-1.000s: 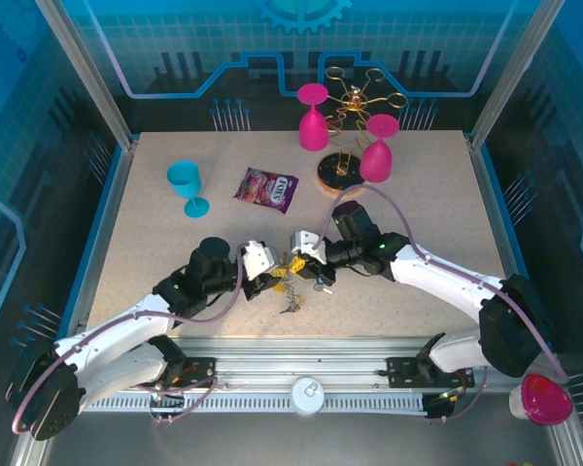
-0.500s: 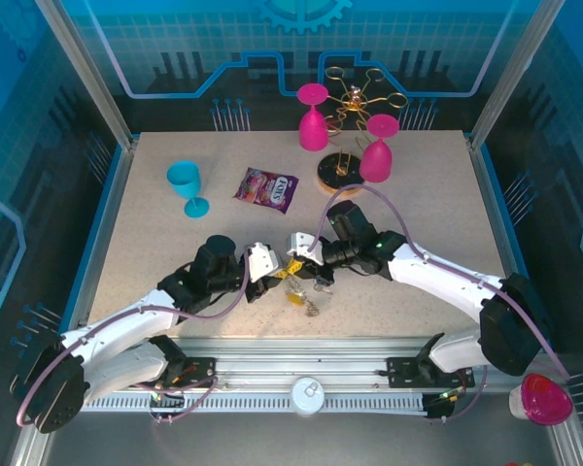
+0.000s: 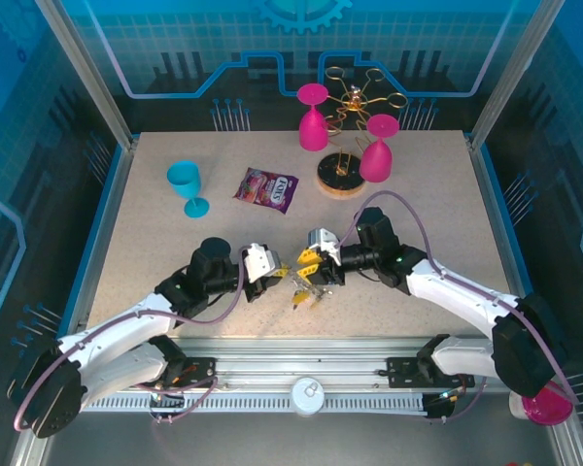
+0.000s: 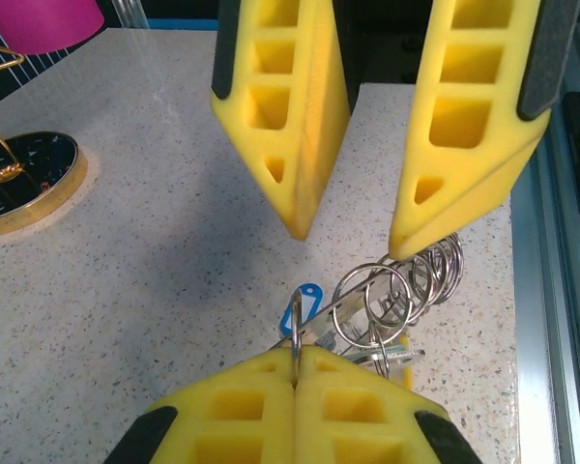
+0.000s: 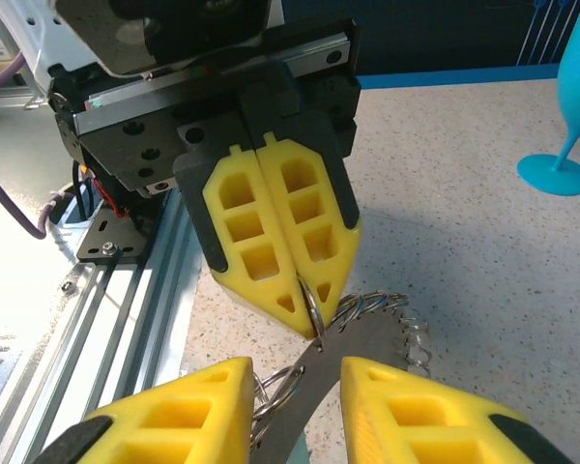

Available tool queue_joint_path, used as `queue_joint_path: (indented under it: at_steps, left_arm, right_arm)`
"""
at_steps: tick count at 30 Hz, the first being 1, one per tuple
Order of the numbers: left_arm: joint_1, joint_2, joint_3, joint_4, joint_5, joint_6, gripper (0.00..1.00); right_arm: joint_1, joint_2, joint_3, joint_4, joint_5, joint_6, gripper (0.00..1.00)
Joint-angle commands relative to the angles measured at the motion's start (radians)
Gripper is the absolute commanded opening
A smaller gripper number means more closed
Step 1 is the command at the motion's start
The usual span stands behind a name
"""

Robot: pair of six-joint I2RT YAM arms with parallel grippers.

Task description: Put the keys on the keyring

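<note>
- The keyring [image 4: 295,333] is a thin grey wire loop, held well above the bench [image 3: 418,194] near its front edge, between the two arms.
- The keys [image 3: 306,294] hang off it as one tangled bunch of small silver rings and blades, with a blue tag [image 4: 302,302] close to the wire.
- The left pincer [image 4: 295,353] is closed tight, and the wire of the keyring runs straight into the seam between its yellow fingertips.
- From that grip the bunch trails away toward the right arm, so the loose part lies on the right arm's side.
- The right pincer [image 5: 300,372] faces the left one almost tip to tip, very near. Its jaws stand partly apart.
- One flat key blade [image 5: 367,333] lies in that gap, its long axis slanting from between the right fingertips up toward the left pincer's tips. Light shows on both sides of the blade, so it looks unclamped.
- Judged from this, the right arm is the nearer one to take the blade, closing across its narrow edges.
</note>
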Motion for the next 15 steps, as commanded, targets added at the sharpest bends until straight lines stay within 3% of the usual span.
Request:
queue_joint_path:
  at_steps: [1,11,15]
  left_arm:
    - [0.002,-0.026,-0.007,0.059,0.035,-0.003,0.0]
    - [0.002,-0.021,0.0,0.025,0.031,0.019,0.0]
    - [0.001,-0.01,0.029,-0.054,-0.016,0.046,0.0]
  right_arm:
    - [0.008,0.012,-0.006,0.083,-0.028,0.02,0.3]
    - [0.005,0.016,-0.014,0.147,0.0,0.054,0.28]
    - [-0.038,-0.053,-0.069,0.204,0.13,0.159,0.31]
